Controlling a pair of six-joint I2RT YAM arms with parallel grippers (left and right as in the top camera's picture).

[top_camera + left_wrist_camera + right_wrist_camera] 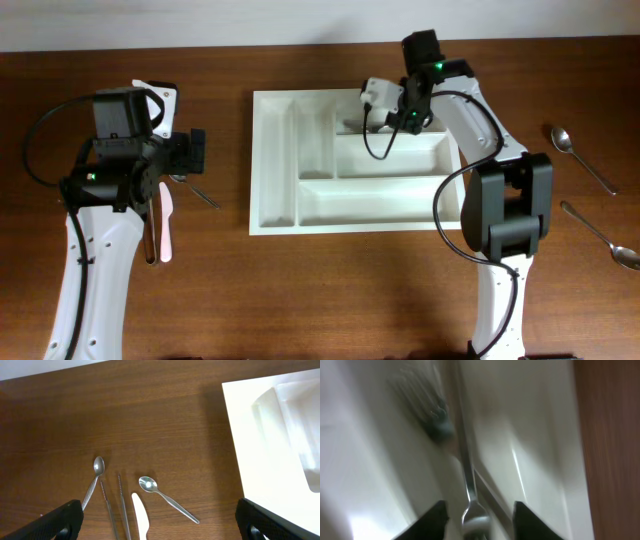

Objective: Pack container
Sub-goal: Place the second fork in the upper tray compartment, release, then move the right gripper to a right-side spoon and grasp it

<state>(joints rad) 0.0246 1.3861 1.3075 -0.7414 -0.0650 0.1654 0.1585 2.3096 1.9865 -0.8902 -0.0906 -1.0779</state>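
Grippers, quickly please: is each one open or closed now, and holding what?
Left gripper: open, holding nothing.
Right gripper: open, fingers apart either side of a metal utensil, over the container; blurred view.

Object: you are looking at one large white rectangular plastic cutlery tray (256,165), smooth, with a broad flat rim.
Pose: it lies flat, open side up, on the brown wooden table (300,290), square to the table's edges (not skewed).
Place: mid-table in your overhead view, nearer the far edge.
Layout: two narrow upright compartments (277,160) sit at its left end, the outer one the longer. Three long horizontal compartments (375,202) fill the rest, stacked far to near.
Left wrist view: only one corner of the tray (250,445) shows, at the frame's right.
Right wrist view: blurred white walls, close up.
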